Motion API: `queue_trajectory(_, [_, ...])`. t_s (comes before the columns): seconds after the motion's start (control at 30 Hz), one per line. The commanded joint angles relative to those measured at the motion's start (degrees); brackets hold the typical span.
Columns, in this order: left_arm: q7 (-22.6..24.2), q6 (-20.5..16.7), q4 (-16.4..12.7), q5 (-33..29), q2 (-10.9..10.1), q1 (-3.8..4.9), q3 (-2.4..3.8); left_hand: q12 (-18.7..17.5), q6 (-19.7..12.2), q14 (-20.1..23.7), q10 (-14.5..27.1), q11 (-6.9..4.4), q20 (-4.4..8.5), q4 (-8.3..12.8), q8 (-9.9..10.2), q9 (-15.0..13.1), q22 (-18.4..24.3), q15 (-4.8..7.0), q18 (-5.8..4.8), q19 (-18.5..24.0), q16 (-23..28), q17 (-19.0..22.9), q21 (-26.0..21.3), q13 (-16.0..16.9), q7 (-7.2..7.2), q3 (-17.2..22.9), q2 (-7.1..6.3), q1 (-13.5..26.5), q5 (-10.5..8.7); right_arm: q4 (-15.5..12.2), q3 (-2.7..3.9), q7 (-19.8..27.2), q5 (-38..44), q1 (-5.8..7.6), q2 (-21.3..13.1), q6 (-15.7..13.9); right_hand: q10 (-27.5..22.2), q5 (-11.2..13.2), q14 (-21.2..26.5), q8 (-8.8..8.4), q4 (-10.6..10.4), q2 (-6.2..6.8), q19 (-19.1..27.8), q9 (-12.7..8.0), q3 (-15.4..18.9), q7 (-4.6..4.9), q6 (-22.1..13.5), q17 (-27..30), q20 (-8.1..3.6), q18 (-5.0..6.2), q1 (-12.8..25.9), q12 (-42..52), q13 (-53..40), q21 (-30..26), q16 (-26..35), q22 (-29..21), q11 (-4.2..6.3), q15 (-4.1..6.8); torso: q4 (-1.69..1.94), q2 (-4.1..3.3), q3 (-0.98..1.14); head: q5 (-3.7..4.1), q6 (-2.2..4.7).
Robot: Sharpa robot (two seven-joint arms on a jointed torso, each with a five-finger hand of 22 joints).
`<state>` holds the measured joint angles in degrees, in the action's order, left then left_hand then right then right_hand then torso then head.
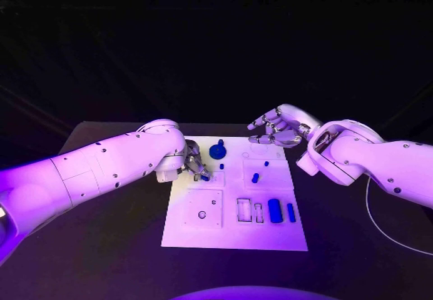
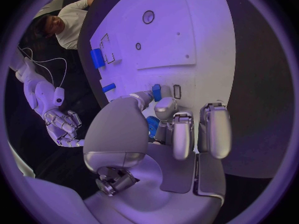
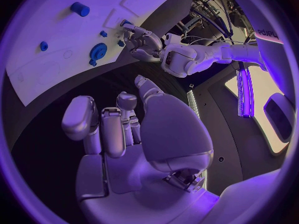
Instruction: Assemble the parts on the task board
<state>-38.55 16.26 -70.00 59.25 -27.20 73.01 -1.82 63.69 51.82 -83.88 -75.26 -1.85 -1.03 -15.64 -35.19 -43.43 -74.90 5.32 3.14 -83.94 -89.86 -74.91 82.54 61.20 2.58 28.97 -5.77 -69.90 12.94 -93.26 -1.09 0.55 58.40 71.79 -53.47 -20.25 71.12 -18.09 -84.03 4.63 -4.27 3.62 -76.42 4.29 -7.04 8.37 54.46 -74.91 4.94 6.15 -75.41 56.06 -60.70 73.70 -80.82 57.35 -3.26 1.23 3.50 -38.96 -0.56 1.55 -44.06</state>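
The left hand (image 1: 193, 164) was at the left edge of the task board (image 1: 233, 234), just left of frame centre in the head view. Its fingers were brought down and close together around a small blue part (image 1: 204, 178) at their tips. The left wrist view showed that blue part (image 2: 152, 126) between the thumb and the fingers; the hand appeared to pinch it, though the contact itself was partly hidden.

The right hand (image 1: 276, 130) was above the board's far edge, upper right of centre. Its fingers were loosely curled and apart, and nothing showed in them.

On the board, a round blue part (image 1: 218, 150) sat near the top centre. A small blue peg (image 1: 255, 178) stood in the raised panel right of centre, with a smaller blue piece (image 1: 265, 164) above it. A wide blue block (image 1: 274, 210) and a narrow blue bar (image 1: 290, 212) lay at lower right, beside outlined slots (image 1: 249, 210) that looked open.

Judgement: assembly was partway. Some parts seemed seated, while the pinched part and the open slots were left.
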Motion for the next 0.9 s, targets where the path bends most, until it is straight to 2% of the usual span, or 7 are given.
queue_trajectory(0.03, [0.5,-0.2,-0.1,1.6,0.2,-0.22,-0.14,0.1,-0.1,-6.1,-0.3,-0.01,-0.10,9.6,-0.2,0.0,-7.2,-0.13,-0.90,-2.1,-0.1,-15.1,0.0,0.0,-0.31,9.8,0.28,0.2,-0.24,0.0,0.00,0.0,0.5,-0.05,0.1,0.7,0.5,0.0,-3.1,0.35,-0.2,-0.20,0.0,0.1,0.3,0.13,0.4,-1.7,-0.23,0.02,0.3,0.2,0.1,-0.2,0.3,0.0,-0.02,-0.03,-0.01,0.01,0.03,0.04,-0.08])
queue_trajectory(0.33, [0.6,-0.5,-0.3,2.3,0.3,-0.36,-0.21,0.1,-0.1,-6.1,-0.3,0.00,-0.10,9.6,-0.2,0.0,-7.2,-0.13,-0.91,-2.1,-0.1,-15.1,0.0,0.0,-0.30,9.9,0.29,0.3,-0.25,0.0,-0.01,0.0,0.5,-0.06,0.1,0.8,0.5,0.0,-3.1,0.35,-0.2,-0.20,0.0,0.1,0.3,0.13,0.4,-1.7,-0.23,0.02,0.3,0.2,0.1,-0.2,0.3,0.0,-0.02,-0.03,-0.06,-0.03,0.06,0.03,-0.10])
queue_trajectory(0.9, [0.3,1.5,0.2,2.7,0.9,-0.60,-0.30,0.1,-0.2,-6.1,-0.3,0.00,-0.09,10.2,-0.2,-0.2,-7.3,-0.14,-0.93,-2.2,-0.1,-15.1,0.1,-0.1,-0.28,10.3,0.13,0.4,-0.31,0.0,-0.03,-0.1,0.5,-0.09,0.1,1.0,0.5,0.0,-3.1,0.35,-0.2,-0.20,0.0,0.1,0.3,0.13,0.4,-1.7,-0.23,0.02,0.3,0.2,0.1,-0.2,0.3,0.0,-0.02,-0.03,-0.01,-0.04,0.02,0.24,-0.39])
